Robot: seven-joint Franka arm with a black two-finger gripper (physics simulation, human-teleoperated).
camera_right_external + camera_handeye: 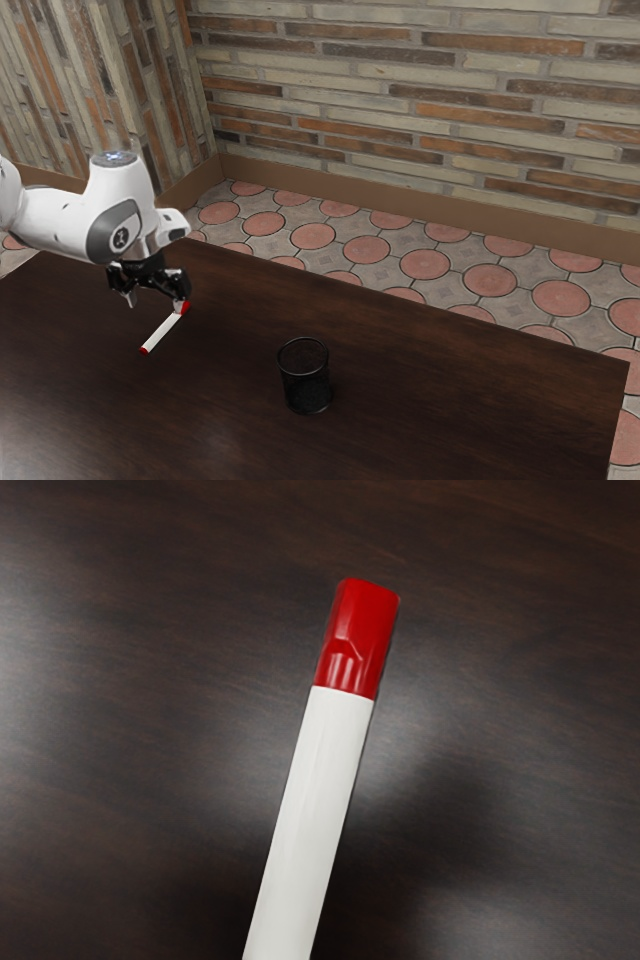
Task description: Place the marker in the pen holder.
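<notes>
Dark brown wood table [470,400], streaky grain, pale sheen patches and soft dark shadow in wrist view. Marker [164,330] lying on it: white barrel, red cap, small red tip at other end. Black mesh pen holder [306,388] upright on tabletop, toward exterior view's right from marker, well apart from it.

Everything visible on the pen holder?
The pen holder is a black, round, open-topped cup; its walls look like fine metal mesh, with a thin rim around the mouth. It stands upright on the dark wood-look table, apart from the marker and the open claw. Nothing sticks up above its rim, and the table is all that touches it.
</notes>
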